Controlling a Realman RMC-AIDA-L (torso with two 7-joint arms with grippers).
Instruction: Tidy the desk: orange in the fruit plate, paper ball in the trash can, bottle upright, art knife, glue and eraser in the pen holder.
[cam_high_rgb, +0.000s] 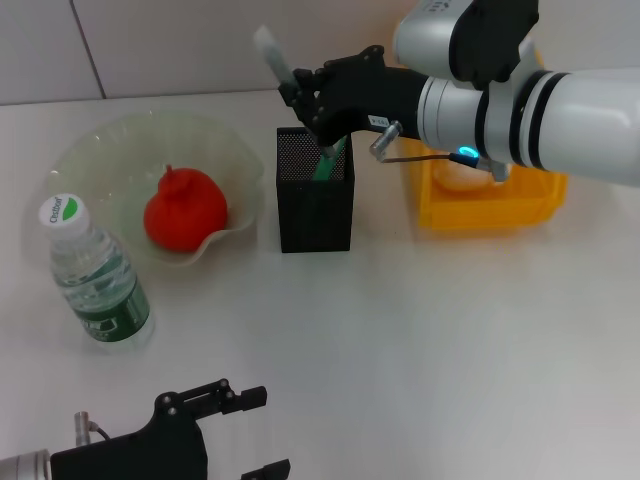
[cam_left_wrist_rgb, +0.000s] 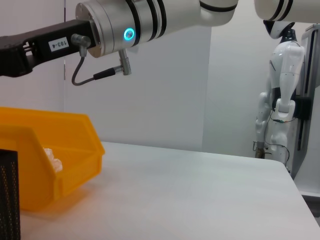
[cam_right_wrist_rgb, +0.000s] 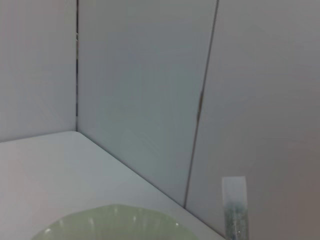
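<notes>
On the desk (cam_high_rgb: 450, 340), my trash can (cam_high_rgb: 490, 205) holds the paper ball (cam_left_wrist_rgb: 52, 156); the orange (cam_high_rgb: 185, 210) sits in the fruit plate (cam_high_rgb: 100, 150). My right gripper (cam_high_rgb: 318, 125), clenched on the glue (cam_high_rgb: 272, 55), hovers above the pen holder (cam_high_rgb: 315, 205). Next, I judge: lower, release.

White cylindrical arm with black bands, a cyan-lit ring, thin grey cable, and black end effector (cam_high_rgb: 318, 120).
</notes>
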